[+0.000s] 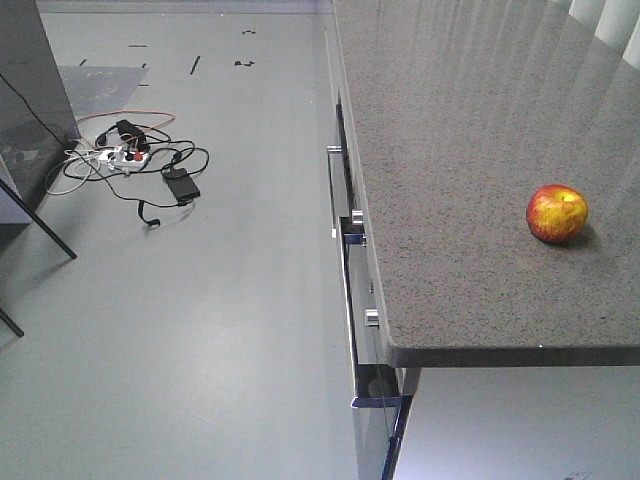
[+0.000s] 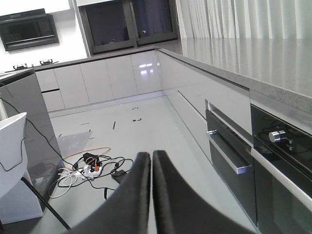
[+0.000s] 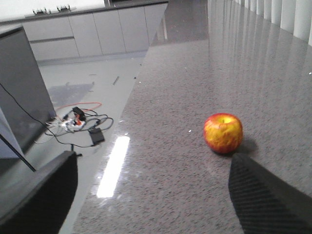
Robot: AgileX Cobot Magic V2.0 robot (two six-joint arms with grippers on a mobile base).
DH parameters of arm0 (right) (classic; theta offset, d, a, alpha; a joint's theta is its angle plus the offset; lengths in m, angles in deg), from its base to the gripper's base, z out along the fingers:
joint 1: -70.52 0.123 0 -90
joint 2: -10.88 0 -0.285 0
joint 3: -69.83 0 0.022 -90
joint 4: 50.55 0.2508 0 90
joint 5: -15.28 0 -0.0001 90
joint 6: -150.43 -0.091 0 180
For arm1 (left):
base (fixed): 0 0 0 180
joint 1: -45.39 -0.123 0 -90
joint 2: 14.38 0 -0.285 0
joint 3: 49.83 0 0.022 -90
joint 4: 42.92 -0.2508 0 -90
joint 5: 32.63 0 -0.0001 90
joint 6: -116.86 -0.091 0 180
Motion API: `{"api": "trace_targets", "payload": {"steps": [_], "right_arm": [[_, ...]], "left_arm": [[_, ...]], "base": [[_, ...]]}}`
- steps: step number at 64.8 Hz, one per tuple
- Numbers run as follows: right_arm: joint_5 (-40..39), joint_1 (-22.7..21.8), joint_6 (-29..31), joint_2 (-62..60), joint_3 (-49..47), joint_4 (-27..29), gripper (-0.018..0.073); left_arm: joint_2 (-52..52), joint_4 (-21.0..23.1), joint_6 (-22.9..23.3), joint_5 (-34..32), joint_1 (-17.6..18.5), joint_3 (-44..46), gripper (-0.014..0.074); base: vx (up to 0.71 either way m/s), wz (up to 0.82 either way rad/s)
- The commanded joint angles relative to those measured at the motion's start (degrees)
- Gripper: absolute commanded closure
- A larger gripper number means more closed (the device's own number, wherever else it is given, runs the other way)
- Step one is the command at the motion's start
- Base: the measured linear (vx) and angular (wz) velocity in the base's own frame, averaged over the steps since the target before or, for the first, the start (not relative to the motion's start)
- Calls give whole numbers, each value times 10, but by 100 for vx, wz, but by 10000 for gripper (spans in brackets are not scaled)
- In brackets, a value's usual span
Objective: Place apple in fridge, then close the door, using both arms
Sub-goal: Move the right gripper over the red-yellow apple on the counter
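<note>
Evidently the apple (image 1: 557, 213) sits alone on the speckled bench (image 1: 450, 150), well in from its edge. The right claw (image 3: 153, 200) hovers short of it, fingers spread wide (readied, I judge, for a grasp). The left claw (image 2: 150, 195) hangs pressed together above the floor (image 2: 146, 122), idle.

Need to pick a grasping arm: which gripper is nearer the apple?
Right. The right gripper, open, faces the apple over the counter; the left gripper, shut, hangs above the floor.
</note>
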Motion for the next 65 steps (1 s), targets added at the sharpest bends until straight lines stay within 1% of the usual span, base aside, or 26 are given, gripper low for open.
{"api": "trace_targets", "payload": {"steps": [1, 18, 26, 33, 44, 49, 61, 65], "right_arm": [[-31, -2, 8, 49, -55, -35, -39], [-8, -2, 6, 146, -129, -91, -34], [-9, -2, 5, 177, -146, -112, -34], [-5, -2, 5, 204, -168, -113, -35], [13, -2, 5, 260, -232, -119, -35], [23, -2, -12, 290, -276, -131, -35], [109, -2, -77, 376, -396, -178, -35], [127, -2, -100, 408, -430, -196, -35]], "left_arm": [[8, 5, 3, -42, 3, 11, 603], [8, 5, 3, -42, 3, 11, 603], [8, 5, 3, -42, 3, 11, 603], [8, 5, 3, -42, 3, 11, 603], [8, 5, 3, -42, 3, 11, 603], [8, 5, 3, -42, 3, 11, 603], [8, 5, 3, -42, 3, 11, 603], [8, 5, 3, -42, 3, 11, 603]], "base": [[0, 0], [0, 0], [0, 0], [0, 0], [0, 0], [0, 0], [0, 0], [0, 0]]}}
